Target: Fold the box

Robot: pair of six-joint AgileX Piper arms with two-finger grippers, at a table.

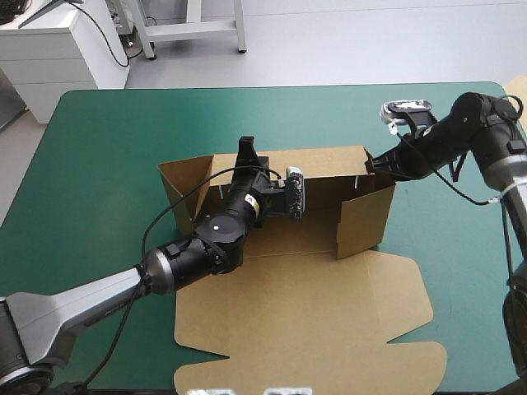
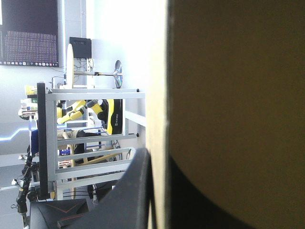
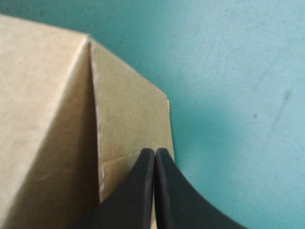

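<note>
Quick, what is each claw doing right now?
Left gripper: shut on the rear wall of the box.
Right gripper: shut, at the box's corner flap, gripping nothing visible.

Bright even light; box (image 2: 238, 95) backlit, dark.

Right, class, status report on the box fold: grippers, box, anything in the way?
Left gripper shut on the box, at its rear wall. Right gripper shut on its far right corner. Rear and side walls raised, lid flat. No obstruction seen.
</note>
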